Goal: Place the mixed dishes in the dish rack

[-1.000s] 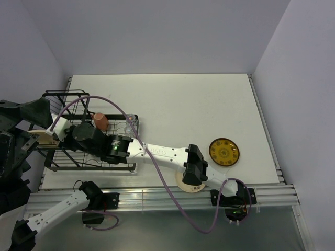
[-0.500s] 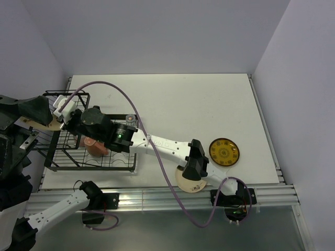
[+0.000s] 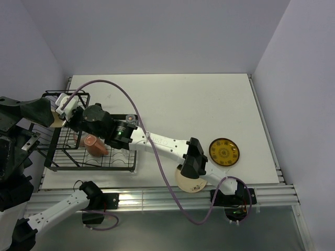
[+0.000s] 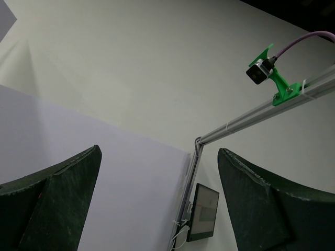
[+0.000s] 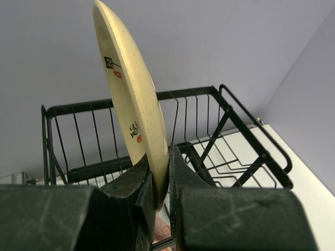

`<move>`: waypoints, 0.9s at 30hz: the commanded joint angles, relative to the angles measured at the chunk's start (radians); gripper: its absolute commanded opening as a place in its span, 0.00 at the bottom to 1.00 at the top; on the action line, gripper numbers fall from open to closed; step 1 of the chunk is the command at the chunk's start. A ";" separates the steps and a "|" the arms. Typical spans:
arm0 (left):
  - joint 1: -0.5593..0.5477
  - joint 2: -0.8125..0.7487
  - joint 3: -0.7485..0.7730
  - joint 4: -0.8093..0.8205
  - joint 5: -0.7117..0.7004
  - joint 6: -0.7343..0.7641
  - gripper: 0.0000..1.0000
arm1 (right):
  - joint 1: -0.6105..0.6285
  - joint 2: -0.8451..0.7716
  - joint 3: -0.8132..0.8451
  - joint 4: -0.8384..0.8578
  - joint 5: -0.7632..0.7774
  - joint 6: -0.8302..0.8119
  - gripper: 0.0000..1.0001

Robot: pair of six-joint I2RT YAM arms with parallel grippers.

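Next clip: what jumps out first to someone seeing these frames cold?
The right end effector, stretched across to the far left, pinches a cream plate upright on its edge at the dish rack, where a pink mug already lies. On the table's right sits a yellow ornate plate, and the left end effector points open at the ceiling.

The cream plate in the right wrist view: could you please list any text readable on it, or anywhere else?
No text can be read.
Front of the cream plate, pinched in the right gripper: black stamps and red marks, too small to read.
The screen in the left wrist view: too blurred to read.
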 commanded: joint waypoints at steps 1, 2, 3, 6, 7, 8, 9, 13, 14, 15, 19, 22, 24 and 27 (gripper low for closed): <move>0.005 -0.008 0.004 0.022 0.012 -0.004 0.99 | 0.000 0.027 0.046 0.064 -0.012 -0.010 0.00; 0.005 -0.011 0.002 0.022 0.009 -0.006 0.99 | 0.000 0.030 0.046 0.064 -0.013 -0.013 0.00; 0.005 -0.013 -0.002 0.027 0.009 -0.009 0.99 | 0.000 0.036 0.045 0.064 -0.013 -0.015 0.00; 0.005 -0.020 -0.011 0.035 0.006 -0.014 0.99 | 0.000 0.044 0.040 0.066 -0.010 -0.022 0.00; 0.005 -0.023 -0.010 0.033 0.006 -0.014 0.99 | -0.001 0.045 0.039 0.066 -0.010 -0.024 0.00; 0.005 -0.023 -0.008 0.032 0.006 -0.012 0.99 | -0.001 0.047 0.037 0.069 -0.012 -0.026 0.00; 0.005 -0.022 -0.008 0.030 0.006 -0.009 0.99 | -0.003 0.051 0.037 0.069 -0.012 -0.026 0.00; 0.005 -0.027 -0.004 0.015 0.002 -0.004 0.99 | -0.008 0.056 0.033 0.067 -0.013 -0.024 0.00; 0.005 -0.028 -0.005 0.013 0.000 -0.001 0.99 | -0.006 0.057 0.030 0.067 -0.013 -0.024 0.00; 0.003 -0.031 -0.005 0.010 -0.004 0.000 0.99 | -0.008 0.057 0.030 0.067 -0.013 -0.024 0.00; 0.005 -0.036 -0.005 -0.002 -0.014 0.005 0.99 | -0.008 0.063 0.028 0.064 -0.012 -0.016 0.00; 0.005 -0.039 -0.005 -0.007 -0.018 0.008 0.99 | -0.008 0.064 0.022 0.063 -0.007 -0.016 0.00; 0.005 -0.039 -0.005 -0.011 -0.021 0.008 0.99 | -0.008 0.068 0.020 0.063 -0.002 -0.019 0.00; 0.005 -0.039 -0.004 -0.016 -0.023 0.008 0.99 | -0.008 0.070 0.019 0.061 -0.004 -0.019 0.00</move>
